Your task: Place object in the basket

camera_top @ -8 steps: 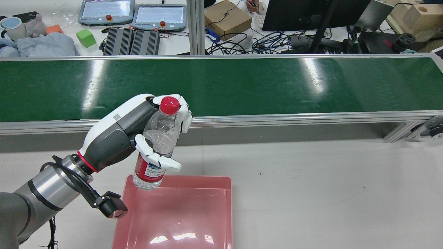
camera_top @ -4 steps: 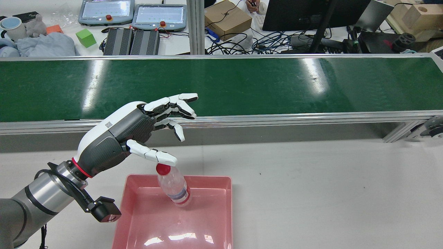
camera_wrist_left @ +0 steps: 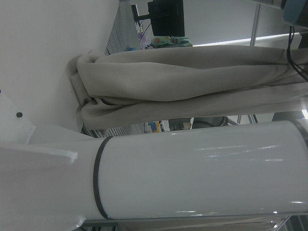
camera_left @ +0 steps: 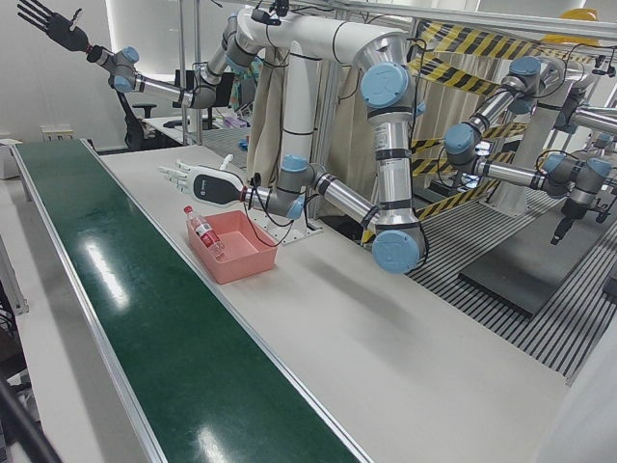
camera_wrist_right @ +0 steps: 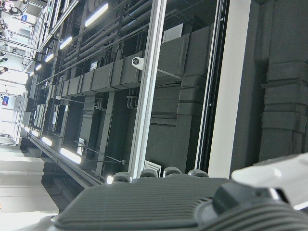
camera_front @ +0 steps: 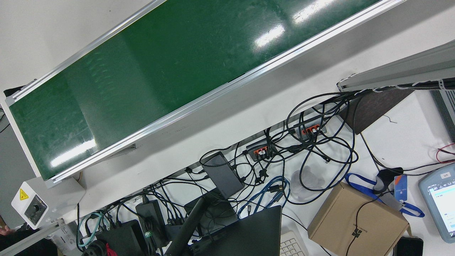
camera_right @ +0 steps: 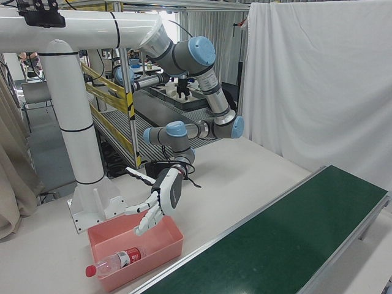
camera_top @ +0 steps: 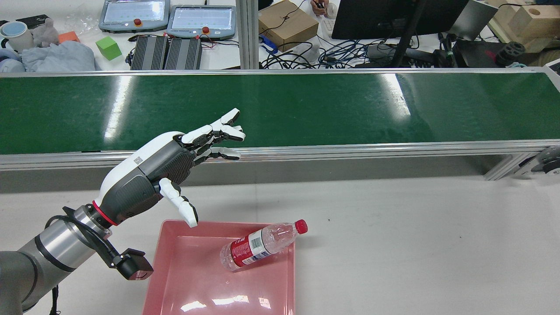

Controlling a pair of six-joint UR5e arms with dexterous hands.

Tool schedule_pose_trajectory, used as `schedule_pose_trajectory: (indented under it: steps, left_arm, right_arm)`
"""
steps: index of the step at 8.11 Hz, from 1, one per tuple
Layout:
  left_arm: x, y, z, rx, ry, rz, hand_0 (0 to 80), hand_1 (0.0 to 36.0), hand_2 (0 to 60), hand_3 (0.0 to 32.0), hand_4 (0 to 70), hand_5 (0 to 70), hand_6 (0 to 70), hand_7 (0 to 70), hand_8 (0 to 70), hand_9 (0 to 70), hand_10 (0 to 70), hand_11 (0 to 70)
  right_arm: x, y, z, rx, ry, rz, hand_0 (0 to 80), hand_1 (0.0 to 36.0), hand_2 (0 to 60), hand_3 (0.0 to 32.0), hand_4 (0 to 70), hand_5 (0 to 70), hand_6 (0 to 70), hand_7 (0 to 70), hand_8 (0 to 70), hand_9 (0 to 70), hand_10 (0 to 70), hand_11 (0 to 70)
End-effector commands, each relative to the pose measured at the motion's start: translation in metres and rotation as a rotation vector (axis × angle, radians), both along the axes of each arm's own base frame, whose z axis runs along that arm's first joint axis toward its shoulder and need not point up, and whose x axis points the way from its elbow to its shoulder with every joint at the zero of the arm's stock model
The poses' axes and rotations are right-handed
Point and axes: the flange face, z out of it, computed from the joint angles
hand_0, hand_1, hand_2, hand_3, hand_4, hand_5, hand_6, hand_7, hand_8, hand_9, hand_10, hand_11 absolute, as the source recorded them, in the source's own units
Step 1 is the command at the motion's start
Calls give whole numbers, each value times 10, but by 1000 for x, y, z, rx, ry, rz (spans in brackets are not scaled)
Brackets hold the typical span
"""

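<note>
A clear plastic bottle [camera_top: 258, 245] with a red cap and red label lies on its side in the pink basket [camera_top: 192, 280], its neck resting on the basket's right rim with the cap just outside. It also shows in the left-front view [camera_left: 204, 231] and the right-front view [camera_right: 116, 260]. My left hand [camera_top: 166, 166] is open and empty, fingers spread, above the basket's far left corner. It also shows in the left-front view [camera_left: 198, 181] and the right-front view [camera_right: 160, 199]. My right hand [camera_left: 43, 19] is raised high, far from the basket, fingers spread and empty.
A long green conveyor belt [camera_top: 306, 105] with aluminium rails runs across the far side of the white table [camera_top: 393, 245]. Beyond the belt lie cables, boxes and teach pendants. The basket also shows in the left-front view [camera_left: 246, 253] and the right-front view [camera_right: 165, 242].
My left hand opened and let go of the bottle. The bottle dropped into the basket and tipped over onto its side, cap to the right. The hand pulled back slightly.
</note>
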Motion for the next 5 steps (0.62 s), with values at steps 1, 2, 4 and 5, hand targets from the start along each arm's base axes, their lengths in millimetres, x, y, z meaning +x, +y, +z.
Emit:
schedule_pose_trajectory:
  steps: [1, 2, 4, 5]
  left_arm:
    - [1, 1, -4, 0, -2, 11, 463, 0, 0, 0, 166, 279, 49, 22, 90, 114, 151, 219]
    - [1, 0, -3, -3, -12, 15, 445, 0, 0, 0, 112, 196, 42, 1, 70, 90, 102, 148]
    - [8, -1, 2, 2, -35, 31, 394, 0, 0, 14, 44, 51, 1, 0, 0, 10, 4, 7]
    - [13, -2, 1, 5, -36, 38, 324, 0, 0, 30, 22, 15, 0, 0, 0, 0, 0, 0]
  right_arm:
    - [0, 0, 0, 0, 0, 0, 0, 0, 0, 0, 0, 0, 0, 0, 0, 0, 0, 0]
    - [0, 0, 0, 0, 0, 0, 0, 0, 0, 0, 0, 0, 0, 0, 0, 0, 0, 0]
    - [0, 0, 0, 0, 0, 0, 0, 0, 0, 0, 0, 0, 0, 0, 0, 0, 0, 0]
    - [-1, 0, 0, -1, 0, -1, 0, 0, 0, 0, 0, 0, 0, 0, 0, 0, 0, 0]
